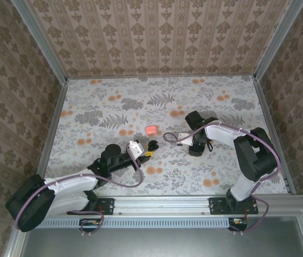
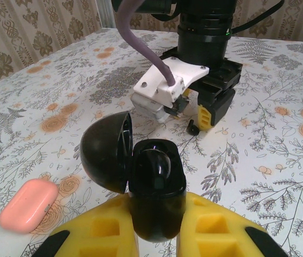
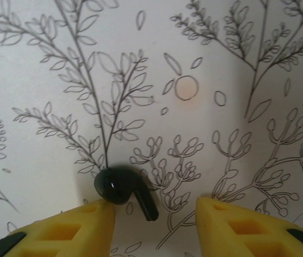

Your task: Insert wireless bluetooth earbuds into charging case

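Left wrist view: left claw (image 2: pixel 156 217) is clamped tight on the black charging case (image 2: pixel 156 187) at bottom centre, with yellow fingers (image 2: pixel 95 235) either side of its body. The lid (image 2: pixel 104 156) is swung open to the left. The inside is glossy black, and I can't tell if a bud sits in it. The same view has the pink case (image 2: pixel 28 204) shut and lying flat on the worktop (image 2: pixel 258 160) at lower left, apart from the black one. The other arm's wrist is at top centre, pointing down at the worktop. The right wrist view gives the close-up: a black earbud (image 3: pixel 120 186) lies on the floral worktop at lower centre-left, stem pointing lower right. It sits between the jaws of the right claw (image 3: pixel 156 210), which stand partly apart and grip nothing. The bud is right at the left-of-frame finger, contact unclear, with a clear gap to the other finger. Top view gives the layout: the held black case is just left of centre, the pink case just above it, and the right arm's wrist is right of centre, near both.
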Robot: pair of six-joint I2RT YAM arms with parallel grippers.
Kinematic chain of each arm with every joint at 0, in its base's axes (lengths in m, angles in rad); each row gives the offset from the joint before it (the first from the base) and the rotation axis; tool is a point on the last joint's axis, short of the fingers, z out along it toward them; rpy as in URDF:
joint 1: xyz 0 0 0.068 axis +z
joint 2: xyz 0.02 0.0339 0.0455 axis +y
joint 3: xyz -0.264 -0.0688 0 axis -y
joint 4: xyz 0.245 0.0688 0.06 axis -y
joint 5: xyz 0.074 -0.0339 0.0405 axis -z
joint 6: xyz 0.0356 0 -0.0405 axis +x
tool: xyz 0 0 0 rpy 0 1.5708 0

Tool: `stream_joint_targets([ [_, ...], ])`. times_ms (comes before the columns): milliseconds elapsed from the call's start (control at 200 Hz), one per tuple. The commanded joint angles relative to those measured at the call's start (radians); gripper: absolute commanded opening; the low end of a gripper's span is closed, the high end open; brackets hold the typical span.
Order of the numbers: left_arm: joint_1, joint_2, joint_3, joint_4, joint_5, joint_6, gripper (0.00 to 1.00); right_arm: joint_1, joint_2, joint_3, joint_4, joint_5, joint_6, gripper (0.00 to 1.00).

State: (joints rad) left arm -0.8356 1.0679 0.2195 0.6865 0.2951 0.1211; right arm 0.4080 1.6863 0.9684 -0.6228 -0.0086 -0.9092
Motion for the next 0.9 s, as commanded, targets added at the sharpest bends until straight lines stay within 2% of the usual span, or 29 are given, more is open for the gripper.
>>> stream_joint_targets([
  [0, 0.009, -0.005, 0.018, 0.01, 0.016, 0.011, 0.14, -0.014, 0.001, 0.029, 0.007, -0.049, 0.025, 0.46],
  [210, 0.013, -0.003, 0.02, 0.012, 0.02, 0.007, 0.14, -0.047, -0.082, 0.025, 0.002, -0.14, 0.032, 0.46],
  [380, 0.015, 0.003, 0.023, 0.019, 0.024, 0.006, 0.14, -0.09, -0.153, 0.017, 0.035, -0.224, 0.137, 0.44],
  [495, 0.015, 0.006, 0.023, 0.022, 0.027, 0.004, 0.14, -0.09, -0.157, 0.0, 0.077, -0.191, 0.172, 0.42],
  [750, 0.015, -0.012, 0.018, 0.013, 0.025, 0.004, 0.14, -0.091, -0.036, 0.049, 0.031, -0.053, 0.185, 0.4],
  [840, 0.015, -0.02, 0.015, 0.007, 0.02, 0.002, 0.14, -0.093, -0.023, 0.049, 0.019, -0.052, 0.178, 0.4],
  [900, 0.017, -0.022, 0.015, 0.007, 0.018, 0.002, 0.14, -0.099, -0.029, 0.048, 0.007, -0.098, 0.179, 0.4],
])
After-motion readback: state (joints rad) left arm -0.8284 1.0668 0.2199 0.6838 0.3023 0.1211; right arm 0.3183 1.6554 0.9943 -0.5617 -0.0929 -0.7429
